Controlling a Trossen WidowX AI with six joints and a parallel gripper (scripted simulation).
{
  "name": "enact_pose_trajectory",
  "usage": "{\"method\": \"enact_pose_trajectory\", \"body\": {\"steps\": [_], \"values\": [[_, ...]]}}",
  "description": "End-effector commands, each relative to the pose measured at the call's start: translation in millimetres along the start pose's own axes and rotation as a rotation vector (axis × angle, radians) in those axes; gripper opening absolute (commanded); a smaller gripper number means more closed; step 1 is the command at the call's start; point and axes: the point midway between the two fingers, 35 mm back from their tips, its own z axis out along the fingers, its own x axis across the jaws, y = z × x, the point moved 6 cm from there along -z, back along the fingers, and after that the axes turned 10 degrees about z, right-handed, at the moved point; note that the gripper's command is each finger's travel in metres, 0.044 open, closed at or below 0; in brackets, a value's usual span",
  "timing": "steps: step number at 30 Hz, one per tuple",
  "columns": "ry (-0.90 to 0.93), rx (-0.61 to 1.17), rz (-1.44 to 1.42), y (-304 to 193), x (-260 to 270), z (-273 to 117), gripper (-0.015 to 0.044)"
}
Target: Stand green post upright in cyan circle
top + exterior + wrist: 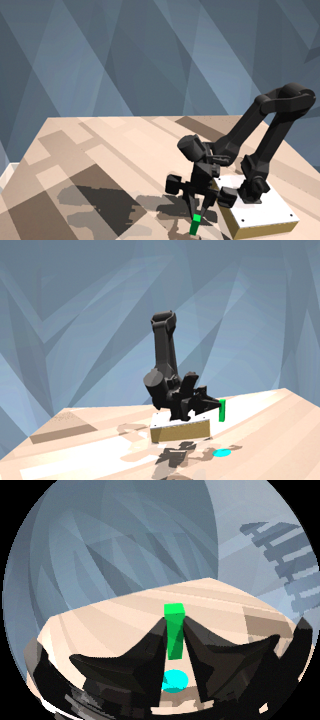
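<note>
My gripper (196,218) (221,404) (174,620) is shut on the green post (194,227) (222,413) (174,639), near its upper end. The post hangs in the air, nearly upright. The cyan circle (221,452) (175,680) lies flat on the table. In the exterior view the post appears above the circle, with a clear gap between its lower end and the circle. In the wrist view the circle shows between the fingers, below the post's lower end. The circle does not show in the top view.
The arm stands on a white-topped base block (271,215) (180,432) with tan sides, beside the gripper. The table (108,144) (258,446) carries dark shadows of the arm. A pale object (10,171) shows beyond the table's left edge in the top view.
</note>
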Motion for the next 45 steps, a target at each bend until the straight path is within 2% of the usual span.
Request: {"method": "enact_pose_trajectory", "body": {"steps": [1,45], "values": [[0.003,-0.002,-0.005,-0.3,0.5,-0.1,0.0023],[0.003,-0.001,-0.003,-84.0,-14.6,7.5,0.0023]]}}
